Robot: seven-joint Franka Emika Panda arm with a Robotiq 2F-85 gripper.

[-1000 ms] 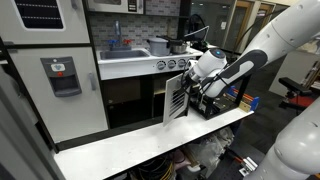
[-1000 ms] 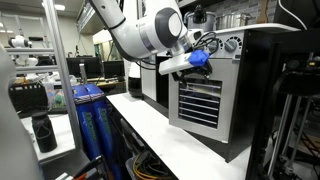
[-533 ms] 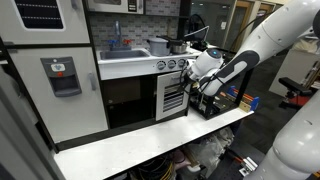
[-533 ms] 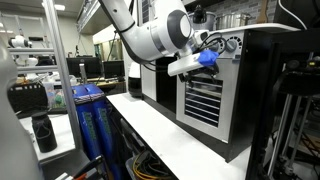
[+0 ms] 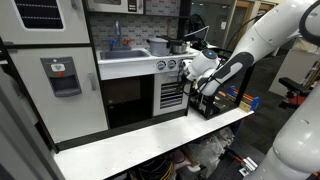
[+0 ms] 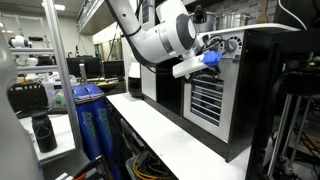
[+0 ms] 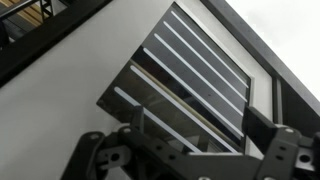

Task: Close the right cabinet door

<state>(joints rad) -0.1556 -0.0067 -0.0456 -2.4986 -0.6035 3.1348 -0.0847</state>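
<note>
The right cabinet door [image 5: 172,95] is the small white-framed door with a slatted window, under the knobs of the toy kitchen. In both exterior views it stands nearly flush with the cabinet front [image 6: 207,100]. My gripper [image 5: 197,76] is at the door's upper outer edge, its black fingers [image 6: 203,62] against the frame. In the wrist view the slatted window [image 7: 195,70] fills the picture at very close range. The gripper [image 7: 190,160] has its fingers spread apart at the bottom and holds nothing.
A tall white fridge door with a grey dispenser panel [image 5: 62,78] stands beside a dark open compartment [image 5: 128,100]. A white counter [image 5: 150,140] runs in front. A sink and pot [image 5: 165,45] sit on top. A black rack [image 5: 225,100] is behind my arm.
The door has swung from half open to nearly shut against the cabinet. My gripper followed it inward towards the cabinet.
</note>
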